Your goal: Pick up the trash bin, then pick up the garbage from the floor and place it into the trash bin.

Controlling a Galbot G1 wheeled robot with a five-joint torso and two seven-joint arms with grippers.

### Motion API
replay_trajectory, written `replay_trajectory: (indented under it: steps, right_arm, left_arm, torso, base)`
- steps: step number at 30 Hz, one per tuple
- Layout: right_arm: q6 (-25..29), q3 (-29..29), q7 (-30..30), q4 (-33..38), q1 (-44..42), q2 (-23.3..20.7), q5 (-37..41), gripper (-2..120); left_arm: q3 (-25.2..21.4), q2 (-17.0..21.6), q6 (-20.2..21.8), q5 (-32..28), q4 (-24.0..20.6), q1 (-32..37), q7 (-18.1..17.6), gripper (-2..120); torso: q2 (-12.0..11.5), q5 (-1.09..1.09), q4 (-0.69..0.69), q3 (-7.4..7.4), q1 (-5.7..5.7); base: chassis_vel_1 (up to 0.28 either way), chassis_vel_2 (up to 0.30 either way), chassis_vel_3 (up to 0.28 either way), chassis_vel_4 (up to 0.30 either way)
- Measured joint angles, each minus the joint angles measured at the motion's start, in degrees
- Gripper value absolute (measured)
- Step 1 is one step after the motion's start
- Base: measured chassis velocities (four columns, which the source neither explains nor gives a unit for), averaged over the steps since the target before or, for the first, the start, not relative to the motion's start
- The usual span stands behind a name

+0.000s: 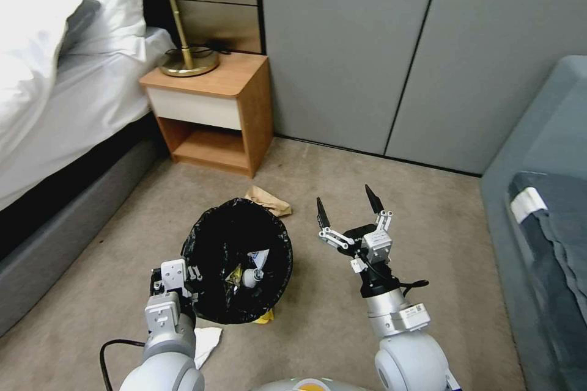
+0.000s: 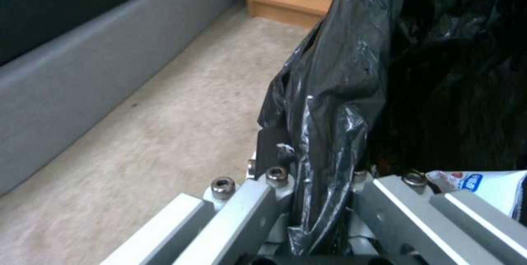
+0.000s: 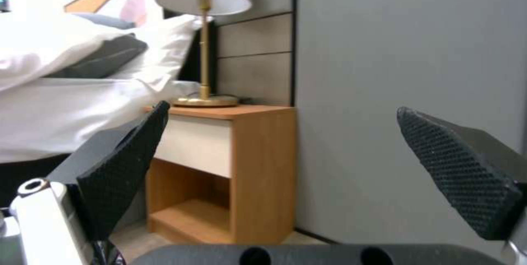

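Note:
The trash bin (image 1: 239, 259), lined with a crinkly black bag, sits low in the middle of the head view with its mouth facing up. My left gripper (image 1: 194, 278) is shut on its near-left rim. In the left wrist view the fingers (image 2: 274, 182) pinch the bag-covered rim (image 2: 324, 125). Inside the bin lie a small white bottle (image 1: 251, 277) and wrappers (image 2: 483, 187). Of the garbage, crumpled brown paper (image 1: 269, 200) lies on the carpet behind the bin and a white tissue (image 1: 206, 342) lies beside my left arm. My right gripper (image 1: 348, 208) hovers open and holds nothing, to the right of the bin, its pads (image 3: 123, 170) wide apart.
A wooden nightstand (image 1: 214, 116) with a brass lamp (image 1: 186, 61) stands behind the bin, beside the bed (image 1: 55, 110) on the left. A grey sofa (image 1: 544, 208) borders the right. A yellow scrap (image 1: 264, 317) peeks from under the bin. A black cable (image 1: 110, 348) loops near my left arm.

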Motion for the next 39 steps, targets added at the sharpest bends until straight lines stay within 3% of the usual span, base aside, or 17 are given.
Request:
replay_trajectory:
  steps: [25,39]
  right_arm:
    - [-1.2,0.1,-0.1,-0.4,0.5,-0.3,-0.1,100]
    - [-8.0,2.2,2.5,-0.2,1.8,-1.1,0.8,100]
  left_arm:
    - [-0.3,0.0,-0.2,-0.1,-0.1,0.1,0.0,1]
    - [-0.2,0.1,-0.4,-0.1,0.0,0.0,0.0,1]
  torso:
    - [0.0,0.00,0.01,0.00,0.00]
    - [0.0,0.01,-0.01,0.00,0.00]
  base:
    - [0.118,0.118,0.120,0.110]
    - [0.013,0.017,0.016,0.014]
